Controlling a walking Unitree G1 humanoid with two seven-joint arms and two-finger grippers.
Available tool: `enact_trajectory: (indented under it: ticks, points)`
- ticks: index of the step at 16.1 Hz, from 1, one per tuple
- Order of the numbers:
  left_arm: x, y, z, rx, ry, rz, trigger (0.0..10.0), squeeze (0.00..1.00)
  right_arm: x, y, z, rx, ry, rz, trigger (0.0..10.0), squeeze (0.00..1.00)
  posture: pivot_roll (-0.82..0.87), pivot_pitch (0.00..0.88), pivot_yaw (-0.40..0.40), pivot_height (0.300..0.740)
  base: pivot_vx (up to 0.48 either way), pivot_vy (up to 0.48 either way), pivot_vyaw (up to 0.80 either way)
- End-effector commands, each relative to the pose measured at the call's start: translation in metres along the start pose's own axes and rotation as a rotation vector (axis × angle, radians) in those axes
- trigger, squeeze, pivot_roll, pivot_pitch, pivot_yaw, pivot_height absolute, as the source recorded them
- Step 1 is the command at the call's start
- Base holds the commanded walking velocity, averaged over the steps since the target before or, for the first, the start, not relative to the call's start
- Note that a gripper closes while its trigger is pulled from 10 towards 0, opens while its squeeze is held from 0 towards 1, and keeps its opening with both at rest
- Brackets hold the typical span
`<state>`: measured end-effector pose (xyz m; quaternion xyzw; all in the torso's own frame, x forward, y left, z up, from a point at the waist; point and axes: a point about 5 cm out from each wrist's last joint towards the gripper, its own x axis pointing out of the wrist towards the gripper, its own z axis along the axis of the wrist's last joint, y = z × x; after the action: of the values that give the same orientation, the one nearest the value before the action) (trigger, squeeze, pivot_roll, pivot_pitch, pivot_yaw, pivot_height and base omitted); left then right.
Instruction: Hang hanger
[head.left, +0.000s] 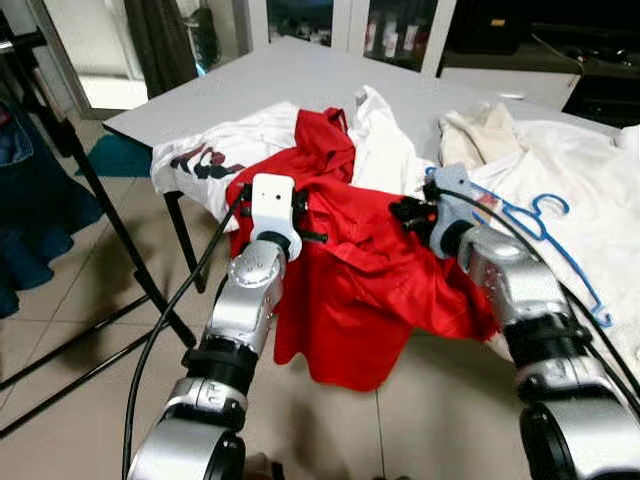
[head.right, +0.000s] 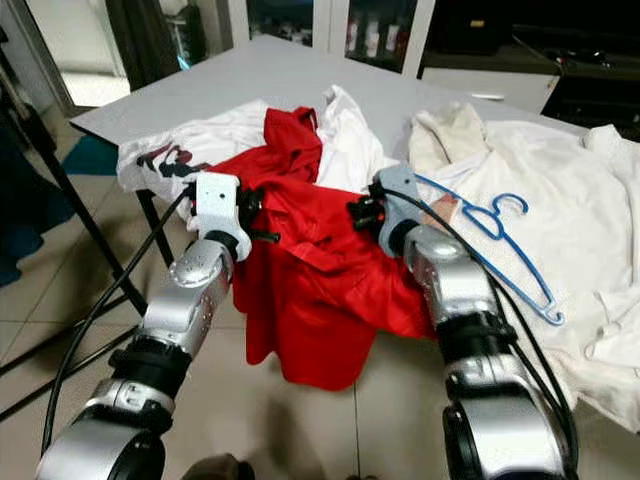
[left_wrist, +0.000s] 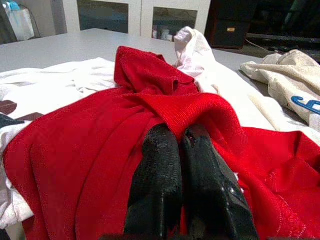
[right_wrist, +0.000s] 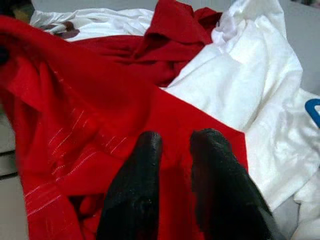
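The left gripper was pinched tight on a fold of the red shirt, its 2 black fingers pressed together with the red cloth bunched over their tips. The right gripper rested on the same shirt further along, its fingers a narrow gap apart and lying on the red cloth; whether they held any of it could not be told.

The red shirt lay between and ahead of the 2 grippers, spread over the near edge of the grey table, with a large part hanging down over that edge toward the tiled floor. Beyond the left gripper, a white shirt with a dark print lay flat on the table, partly under the red one. Beyond the right gripper, another white garment was heaped against the red cloth.

The blue hanger lay flat on a pile of white clothes to the outer side of the right gripper, near it but not touching it, its hook pointing away from the robot. Black metal legs stood on the floor well out to the left gripper's outer side.
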<state>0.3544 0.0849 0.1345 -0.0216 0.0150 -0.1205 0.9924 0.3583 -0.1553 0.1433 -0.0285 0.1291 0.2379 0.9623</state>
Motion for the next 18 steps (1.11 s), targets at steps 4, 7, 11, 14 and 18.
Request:
enact_trajectory:
  ticks: [4, 7, 11, 14, 18]
  points:
    - [0.001, 0.000, 0.005, 0.004, -0.023, 0.004, 10.0, 0.00, -0.014, 0.002, -0.008, -0.022, 0.023, -0.007, 10.0, 1.00, 0.09, 0.000, -0.018, 0.740, 0.000, 0.000, 0.00]
    - [0.000, 0.000, 0.005, 0.004, -0.023, 0.003, 10.0, 0.00, -0.022, 0.008, -0.010, -0.030, 0.033, -0.024, 10.0, 1.00, 0.08, 0.000, -0.020, 0.740, 0.000, 0.000, 0.00]
    - [0.001, -0.001, 0.004, 0.004, -0.022, 0.000, 10.0, 0.00, -0.023, 0.018, -0.018, -0.004, 0.068, -0.015, 10.0, 1.00, 0.08, 0.000, -0.020, 0.740, 0.000, 0.000, 0.00]
    - [0.001, 0.000, 0.005, 0.005, -0.024, 0.001, 10.0, 0.00, -0.024, 0.021, -0.030, 0.033, 0.141, -0.022, 10.0, 0.00, 0.08, 0.000, -0.020, 0.740, 0.000, 0.000, 0.00]
    - [0.001, 0.001, 0.005, 0.008, -0.023, 0.004, 10.0, 0.00, -0.026, 0.017, -0.045, 0.054, 0.246, -0.015, 10.0, 0.00, 0.09, 0.000, -0.017, 0.740, 0.000, 0.000, 0.00]
